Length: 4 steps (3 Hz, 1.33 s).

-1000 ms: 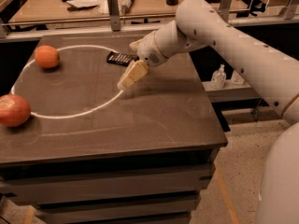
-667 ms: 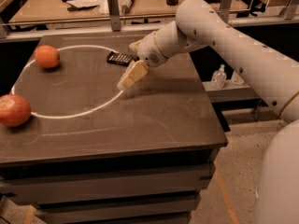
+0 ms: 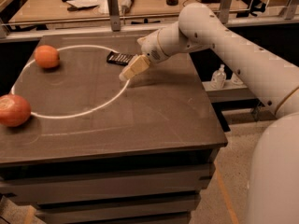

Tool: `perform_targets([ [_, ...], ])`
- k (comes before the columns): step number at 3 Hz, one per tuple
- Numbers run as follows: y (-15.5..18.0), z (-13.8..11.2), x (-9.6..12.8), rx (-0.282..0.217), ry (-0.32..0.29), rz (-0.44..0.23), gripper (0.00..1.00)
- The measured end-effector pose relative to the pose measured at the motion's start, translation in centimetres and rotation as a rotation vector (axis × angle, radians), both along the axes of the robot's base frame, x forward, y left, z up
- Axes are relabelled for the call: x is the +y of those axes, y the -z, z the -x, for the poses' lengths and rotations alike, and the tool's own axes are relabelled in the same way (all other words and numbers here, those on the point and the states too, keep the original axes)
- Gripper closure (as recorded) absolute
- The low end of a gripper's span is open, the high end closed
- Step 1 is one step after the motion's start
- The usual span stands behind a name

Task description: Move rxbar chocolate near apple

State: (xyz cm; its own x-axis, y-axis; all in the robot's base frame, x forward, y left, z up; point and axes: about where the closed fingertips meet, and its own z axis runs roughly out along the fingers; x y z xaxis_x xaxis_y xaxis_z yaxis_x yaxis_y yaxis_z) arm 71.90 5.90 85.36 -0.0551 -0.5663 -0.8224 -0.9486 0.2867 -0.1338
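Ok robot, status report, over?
Gripper beside rxbar chocolate, not holding it. Bar lies flat, far from apple. Nothing between them; orange off to the side.

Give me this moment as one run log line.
hand low over table, beside rxbar chocolate | bar lying flat, back of table | apple at left edge, far from bar | task not yet done

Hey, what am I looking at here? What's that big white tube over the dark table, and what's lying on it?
The white tube is a robot arm, reaching in from the right. Its tan tip is the gripper, the grabbing tool, low over the table. A single camera looks down from the front. On the table lie a small black rxbar chocolate just behind the gripper, an orange, an apple at the left edge, and a white ring. Nothing is lifted.
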Motion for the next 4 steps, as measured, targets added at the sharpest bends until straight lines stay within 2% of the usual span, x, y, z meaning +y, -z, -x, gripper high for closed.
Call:
perform_targets([
  [1,0.3,-1.9,-0.6,0.004,0.093,-0.019,0.0],
  [2,1.2,-3.2,-0.4,0.038,0.141,-0.036,0.0],
  [3,2.2,-3.9,0.0,0.07,0.177,-0.063,0.05],
  [4,2.7,-4.4,0.7,0.089,0.209,-0.068,0.28],
])
